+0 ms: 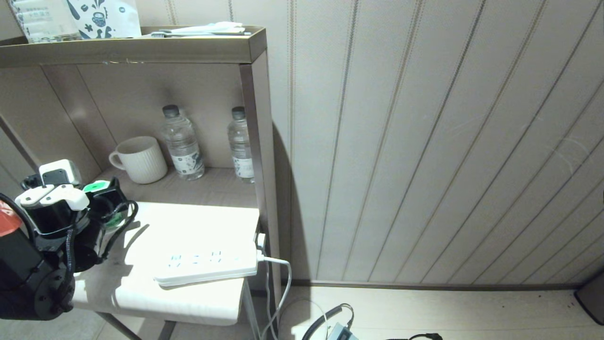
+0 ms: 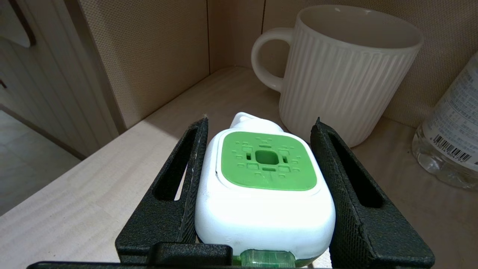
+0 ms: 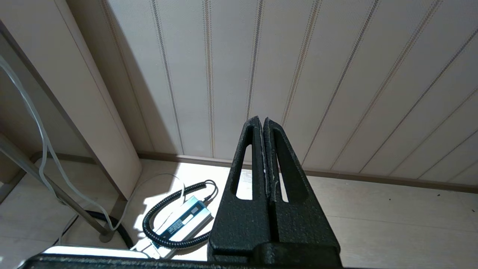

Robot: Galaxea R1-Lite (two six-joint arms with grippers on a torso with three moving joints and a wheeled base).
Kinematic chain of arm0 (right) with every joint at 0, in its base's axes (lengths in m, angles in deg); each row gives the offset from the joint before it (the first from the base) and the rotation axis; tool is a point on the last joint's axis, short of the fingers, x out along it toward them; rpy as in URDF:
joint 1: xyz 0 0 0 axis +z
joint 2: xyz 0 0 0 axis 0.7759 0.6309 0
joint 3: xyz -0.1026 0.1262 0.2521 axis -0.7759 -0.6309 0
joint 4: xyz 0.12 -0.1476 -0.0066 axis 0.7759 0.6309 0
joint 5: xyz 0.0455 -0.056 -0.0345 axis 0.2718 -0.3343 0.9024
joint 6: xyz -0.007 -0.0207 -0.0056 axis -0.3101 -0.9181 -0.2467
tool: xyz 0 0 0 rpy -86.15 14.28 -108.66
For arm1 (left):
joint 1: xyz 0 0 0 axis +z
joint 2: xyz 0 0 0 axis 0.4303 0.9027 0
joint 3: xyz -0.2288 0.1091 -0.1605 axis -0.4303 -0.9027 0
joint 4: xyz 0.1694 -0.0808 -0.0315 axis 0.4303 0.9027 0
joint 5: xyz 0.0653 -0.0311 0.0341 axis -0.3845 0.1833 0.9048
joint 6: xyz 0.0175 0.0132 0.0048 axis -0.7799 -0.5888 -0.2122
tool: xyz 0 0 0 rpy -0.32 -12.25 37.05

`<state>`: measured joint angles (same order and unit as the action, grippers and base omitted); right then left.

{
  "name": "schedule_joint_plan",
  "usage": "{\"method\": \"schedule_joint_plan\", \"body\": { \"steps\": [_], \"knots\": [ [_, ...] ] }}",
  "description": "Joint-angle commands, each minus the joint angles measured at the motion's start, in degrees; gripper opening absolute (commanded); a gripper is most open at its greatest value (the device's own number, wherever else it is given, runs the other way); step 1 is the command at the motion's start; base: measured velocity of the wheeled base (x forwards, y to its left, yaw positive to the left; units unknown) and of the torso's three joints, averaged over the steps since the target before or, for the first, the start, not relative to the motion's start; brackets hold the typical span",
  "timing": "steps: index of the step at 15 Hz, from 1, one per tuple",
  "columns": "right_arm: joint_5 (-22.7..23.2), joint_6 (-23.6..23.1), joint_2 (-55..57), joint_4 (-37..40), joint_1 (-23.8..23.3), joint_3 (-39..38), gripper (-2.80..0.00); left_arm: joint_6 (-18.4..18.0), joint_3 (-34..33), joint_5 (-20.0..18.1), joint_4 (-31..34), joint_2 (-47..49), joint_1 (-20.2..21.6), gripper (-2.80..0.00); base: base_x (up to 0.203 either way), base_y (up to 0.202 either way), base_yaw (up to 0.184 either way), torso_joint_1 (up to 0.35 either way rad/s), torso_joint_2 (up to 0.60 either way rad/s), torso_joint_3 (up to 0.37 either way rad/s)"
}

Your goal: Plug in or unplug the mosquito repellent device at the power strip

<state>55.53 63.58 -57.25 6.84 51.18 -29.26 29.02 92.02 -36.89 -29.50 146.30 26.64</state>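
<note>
Status for you: the left gripper has the mosquito repellent device clamped between its two black fingers, one on each flank of the white body. Green top plate faces the wrist camera; a bit of the green bottle shows at the near end. Prongs aren't visible in any view, so you can't confirm which way they point.

In the head view the left gripper sits at the left end of the table, just in front of the mug, with the device showing as a green patch in the fingers. Whether the device is lifted or resting on the surface, I can't tell.

The power strip lies flat near the table's front right edge, cord running off its right end and down. Its sockets look empty and the device is well apart from it. So, my read: grasp is done and the device is unplugged and in hand. If you're plugging in, what's left is the carry to the strip, lining prongs up with a socket, and pressing in. If you were unplugging, only set-down and release remain.

Two water bottles stand at the back of the shelf, clear of the path.

The right gripper is parked low over the floor, fingers pressed together, holding nothing.
</note>
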Motion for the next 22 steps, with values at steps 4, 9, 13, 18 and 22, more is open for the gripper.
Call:
{"method": "schedule_joint_plan", "body": {
  "steps": [4, 9, 13, 18, 22],
  "knots": [
    [0.0, 0.0, 0.1, 0.0, 0.1, 0.0, -2.80, 0.1, 0.1, 1.8, -2.4, -0.2, -0.3, 0.00, 0.000, 0.000, 0.000, 0.000, 0.00, 0.000],
    [0.0, 0.0, 0.1, 0.0, 0.0, 0.0, -2.80, 0.3, -0.5, 2.3, -2.4, -2.3, -0.8, 0.00, 0.000, 0.000, 0.000, 0.000, 0.00, 0.000],
    [0.0, 0.0, 0.1, 0.0, 0.0, 0.0, -2.80, 0.3, -2.2, 2.3, -2.4, -5.9, -0.9, 0.00, 0.000, 0.000, 0.000, 0.000, 0.00, 0.000],
    [0.0, 0.0, 0.1, 0.0, 0.1, 0.0, -2.80, 0.2, -9.2, 1.5, 1.0, -19.8, -4.7, 0.00, 0.000, 0.000, 0.000, 0.000, 0.00, 0.000],
    [0.1, 0.0, 0.1, 0.0, 0.1, 0.0, -2.80, 0.5, -12.1, -1.3, 15.3, -35.9, -6.0, -2.80, 0.000, 0.000, 0.000, 0.000, 0.00, 0.000]
  ]
}}
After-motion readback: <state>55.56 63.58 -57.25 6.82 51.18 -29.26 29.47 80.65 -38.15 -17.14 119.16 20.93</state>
